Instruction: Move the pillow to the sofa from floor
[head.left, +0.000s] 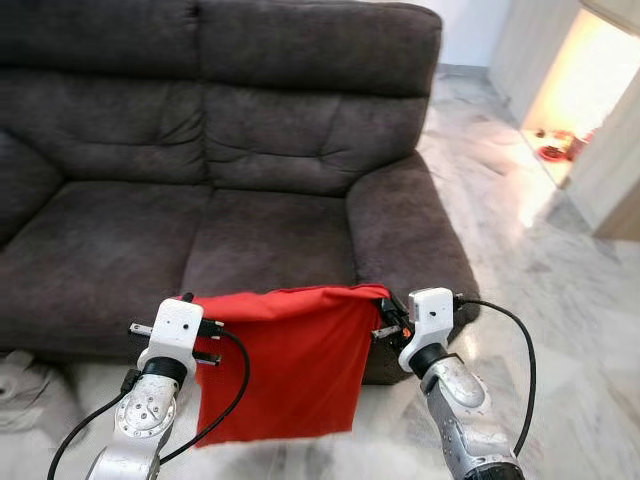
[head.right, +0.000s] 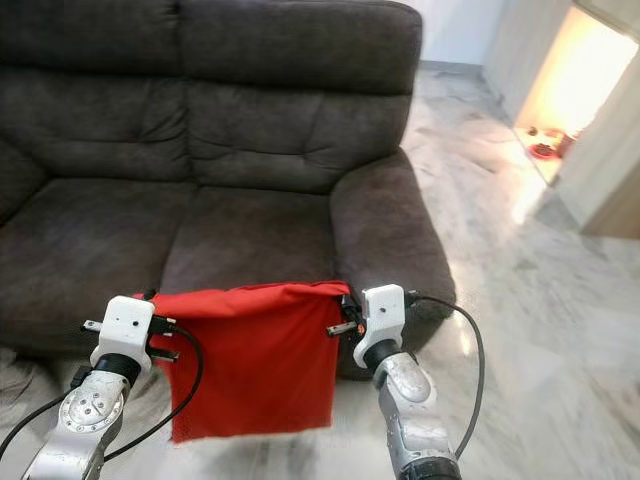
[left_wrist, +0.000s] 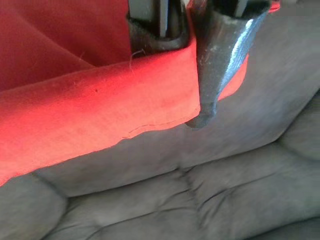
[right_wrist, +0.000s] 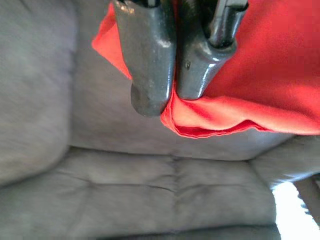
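The pillow (head.left: 285, 360) is a flat, limp bright-red fabric piece, looking more like an empty cover than a stuffed cushion. It hangs as a rough square sheet in the air in front of the sofa (head.left: 200, 170), held up by its two top corners, with the top hem stretched nearly level and slightly puckered. Its lower edge dangles free above the floor (head.left: 560, 300).

The left gripper (left_wrist: 187, 75) has its jaws clenched on the pillow's upper corner at 9 o'clock of the sheet; in the left wrist view the red hem is pinched between the black fingers (left_wrist: 220, 65). The right gripper (right_wrist: 170, 95) grasps the opposite top corner at 3 o'clock, with its two fingers pressed together on a small fold of red cloth.

The sofa is dark grey-brown, with two seat cushions, tufted backs and a padded armrest (head.left: 400, 220) at 3 o'clock. The pillow's top edge sits about level with the front of the seat, just before the right-hand cushion (head.left: 270, 240), whose surface is bare. Pale marble floor spreads toward 2 o'clock, where a lit doorway (head.left: 585, 90) opens. A crumpled pale cloth (head.left: 25, 390) lies on the floor at 8 o'clock.
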